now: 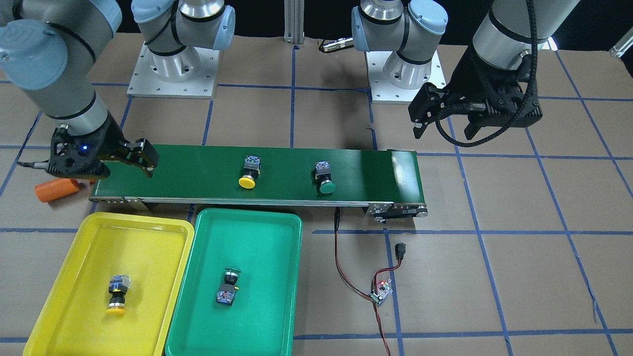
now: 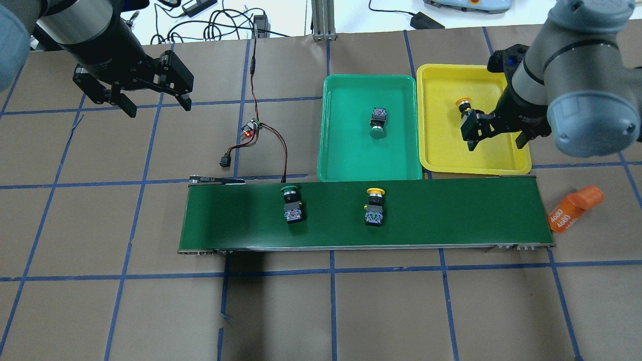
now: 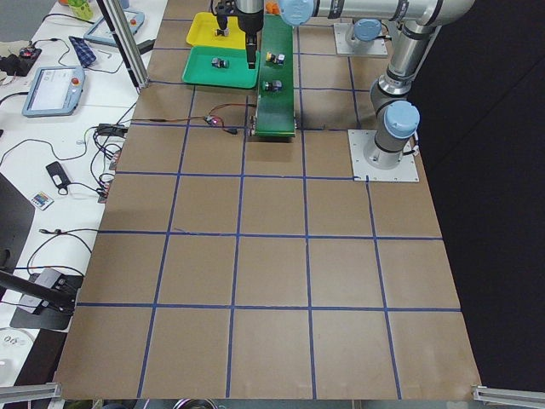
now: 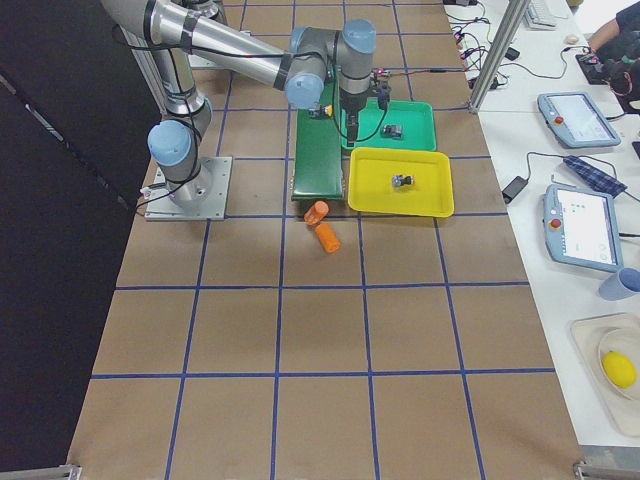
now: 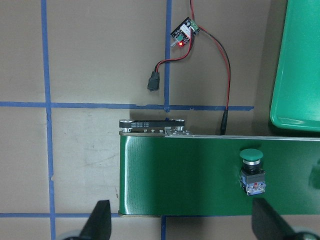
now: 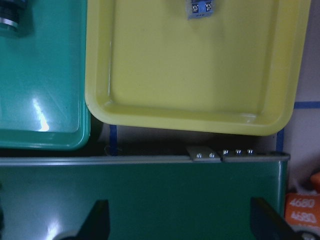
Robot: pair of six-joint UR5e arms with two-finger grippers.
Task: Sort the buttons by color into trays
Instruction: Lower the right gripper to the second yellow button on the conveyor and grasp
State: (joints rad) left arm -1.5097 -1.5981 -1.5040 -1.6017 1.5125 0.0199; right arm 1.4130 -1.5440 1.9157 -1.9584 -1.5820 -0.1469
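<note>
Inside yellow tray (image 1: pixel 138 237): yellow button (image 1: pixel 117 295); green tray (image 1: pixel 257 247): green button (image 1: pixel 228 286).

Side by side just beside the belt (image 1: pixel 198 173), long rims close together: yellow tray (image 1: pixel 59 277) and teal tray (image 1: pixel 267 306), both shallow and round-cornered. In the yellow tray, a yellow button (image 1: pixel 117 292) on its side, black body, cap away from the belt. In the teal tray, a green button (image 1: pixel 228 287) on its side, cap toward the belt. On the belt, apart, a second yellow button (image 1: pixel 249 171) and second green button (image 1: pixel 324 177), caps toward the trays.
</note>
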